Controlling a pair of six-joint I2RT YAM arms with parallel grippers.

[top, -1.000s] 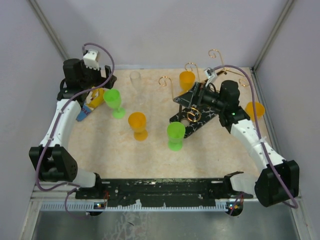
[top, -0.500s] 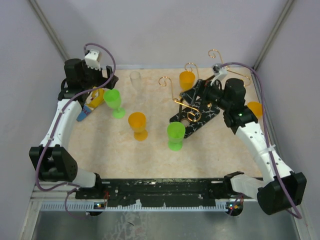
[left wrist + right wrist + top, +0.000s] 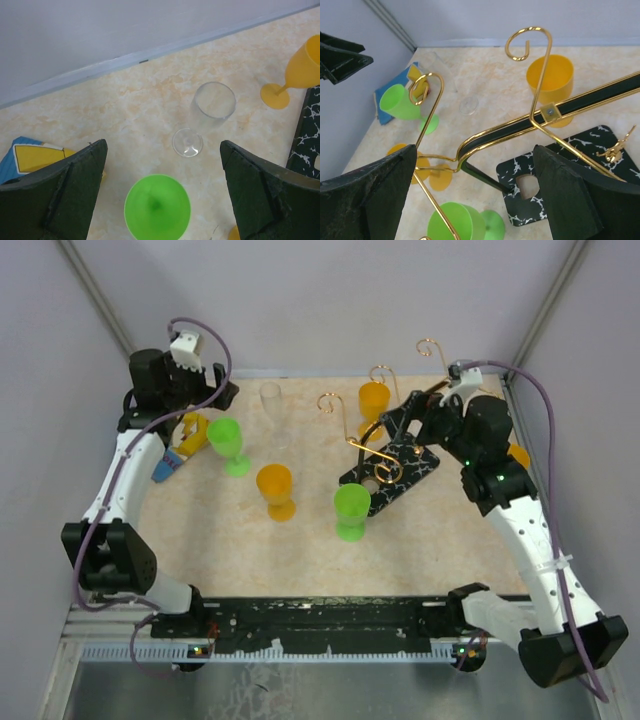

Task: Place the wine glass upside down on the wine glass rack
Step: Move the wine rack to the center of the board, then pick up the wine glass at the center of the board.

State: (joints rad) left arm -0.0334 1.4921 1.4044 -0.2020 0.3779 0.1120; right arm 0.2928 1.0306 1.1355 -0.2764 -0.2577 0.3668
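The wine glass rack (image 3: 398,472) stands right of the middle of the surface (image 3: 300,560). Its black, white-veined base lies flat, and its gold wire arms rise to curled ends at the back. The right arm (image 3: 520,520) reaches over it. In the right wrist view the right jaws stand wide apart, gripping nothing. The rack's gold arms (image 3: 540,117) cross the gap between them, and I cannot tell whether wire and finger touch.

The clear wine glass (image 3: 270,398) stands upright on its foot near the back edge, left of the rack and well apart from it. In the left wrist view its open bowl (image 3: 214,100) faces up, see-through down to the stem. The left arm (image 3: 125,475) hangs over the back left corner. The left jaws are fully spread and hold nothing, with the clear glass beyond their tips.

All the coloured glasses stand mouth up on the surface.
- One green glass (image 3: 228,443) stands just below the left jaws, its bowl (image 3: 157,207) showing only its own green bottom.
- A second green glass (image 3: 351,510) stands just beside the near left corner of the rack's base.
- An orange glass (image 3: 275,490) stands between the two green ones.
- Another orange glass (image 3: 373,400) stands just behind the base, its bowl (image 3: 550,75) showing plain orange inside.
- A third orange glass (image 3: 519,453) is mostly hidden behind the right arm.

A flat blue and yellow packet (image 3: 178,452) lies at the left, near the first green glass.
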